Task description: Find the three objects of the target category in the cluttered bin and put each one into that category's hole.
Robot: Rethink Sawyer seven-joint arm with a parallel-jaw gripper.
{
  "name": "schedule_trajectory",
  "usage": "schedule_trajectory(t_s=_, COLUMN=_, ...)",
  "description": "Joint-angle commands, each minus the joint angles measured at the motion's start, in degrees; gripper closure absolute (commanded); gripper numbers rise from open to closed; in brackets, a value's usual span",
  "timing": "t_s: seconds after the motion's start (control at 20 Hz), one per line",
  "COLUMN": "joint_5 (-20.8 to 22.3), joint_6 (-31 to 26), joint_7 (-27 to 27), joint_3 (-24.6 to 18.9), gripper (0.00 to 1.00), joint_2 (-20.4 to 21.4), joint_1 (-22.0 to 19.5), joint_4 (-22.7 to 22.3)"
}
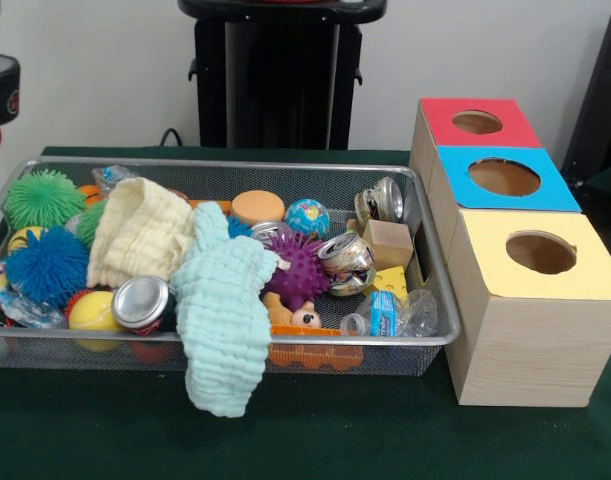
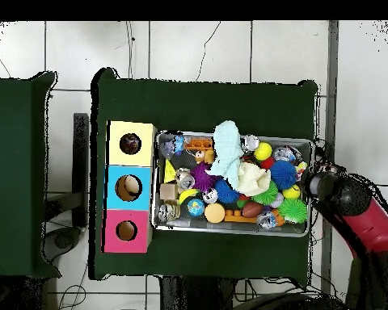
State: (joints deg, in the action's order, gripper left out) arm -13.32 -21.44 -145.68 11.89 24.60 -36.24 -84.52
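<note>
Overhead: arm [image 2: 355,211] moving beside the bin's [image 2: 234,229] right end, boxes [image 2: 129,186] at its left end. Claw state cannot be told; the clutter lies leftward of the arm

Open space above packed bin [image 1: 425,215], mint cloth [image 1: 225,310] over near rim, three holes unobstructed.

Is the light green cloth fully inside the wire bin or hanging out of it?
Hanging out. The light green cloth drapes over the near rim of the wire bin, its lower end down on the table.
</note>
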Motion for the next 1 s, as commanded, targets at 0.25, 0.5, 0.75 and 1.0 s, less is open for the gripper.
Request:
schedule_trajectory(t_s=0.25, joint_5=3.75, joint_6=5.0, joint_7=1.85, joint_3=-8.12, gripper=0.0, joint_2=-7.16, joint_1=-3.04, joint_4=1.78)
schedule_trajectory(t_s=0.5, joint_5=2.08, joint_6=4.58, joint_7=-0.21, joint_3=-9.03, gripper=0.0, joint_2=-6.96, joint_1=-2.15, joint_4=1.08)
schedule_trajectory(t_s=0.75, joint_5=1.5, joint_6=3.58, joint_7=-0.74, joint_3=-9.41, gripper=0.0, joint_2=-6.06, joint_1=-1.95, joint_4=0.57)
schedule_trajectory(t_s=1.0, joint_5=1.66, joint_6=3.16, joint_7=-0.4, joint_3=-9.66, gripper=0.0, joint_2=-5.84, joint_1=-2.13, joint_4=0.61)
